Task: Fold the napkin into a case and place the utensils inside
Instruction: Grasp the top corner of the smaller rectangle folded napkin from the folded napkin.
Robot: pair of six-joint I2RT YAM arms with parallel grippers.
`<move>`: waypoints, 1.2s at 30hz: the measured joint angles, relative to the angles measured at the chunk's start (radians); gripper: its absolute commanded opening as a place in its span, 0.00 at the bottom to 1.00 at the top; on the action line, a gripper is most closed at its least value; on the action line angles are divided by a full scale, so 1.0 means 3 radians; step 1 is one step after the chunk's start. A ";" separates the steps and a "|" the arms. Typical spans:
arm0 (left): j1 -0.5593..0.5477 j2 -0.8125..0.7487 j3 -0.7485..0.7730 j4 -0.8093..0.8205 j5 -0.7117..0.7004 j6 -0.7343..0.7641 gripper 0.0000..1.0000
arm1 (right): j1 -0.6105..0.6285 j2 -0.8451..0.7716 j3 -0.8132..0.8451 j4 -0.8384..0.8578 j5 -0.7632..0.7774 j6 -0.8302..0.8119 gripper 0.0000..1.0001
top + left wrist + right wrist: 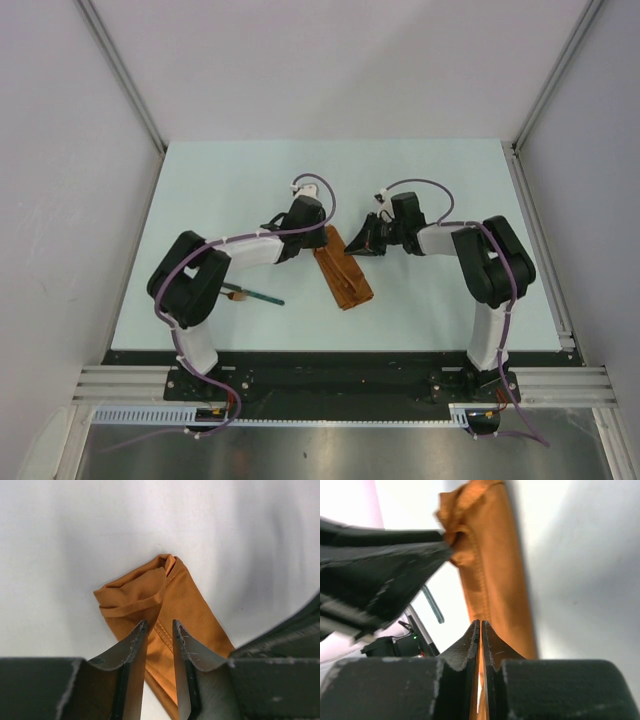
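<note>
Case [345, 278] is soft, limp cloth: your right claw [480, 622] is shut on nothing just above it, left claw [159, 623] sits narrowly open above, so grab the hem.

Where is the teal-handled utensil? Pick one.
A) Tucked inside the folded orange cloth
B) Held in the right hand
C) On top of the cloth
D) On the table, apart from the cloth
D: the teal-handled utensil lies bare on the table, off to the left of the case and not touching it.
</note>
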 measured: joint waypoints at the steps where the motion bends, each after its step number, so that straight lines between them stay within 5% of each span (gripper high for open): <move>1: 0.0008 -0.0043 -0.0042 0.0019 -0.0001 0.0001 0.31 | 0.0003 0.0048 0.0003 0.0032 0.0001 0.0004 0.08; 21: 0.0045 -0.0043 0.0043 -0.0193 -0.0142 0.0217 0.35 | 0.0237 0.0697 0.0744 0.0282 0.0158 0.0287 0.05; 36: 0.0027 0.0057 0.0126 -0.0251 -0.0324 0.0268 0.01 | 0.0237 0.0965 0.0930 0.0427 0.0156 0.0493 0.05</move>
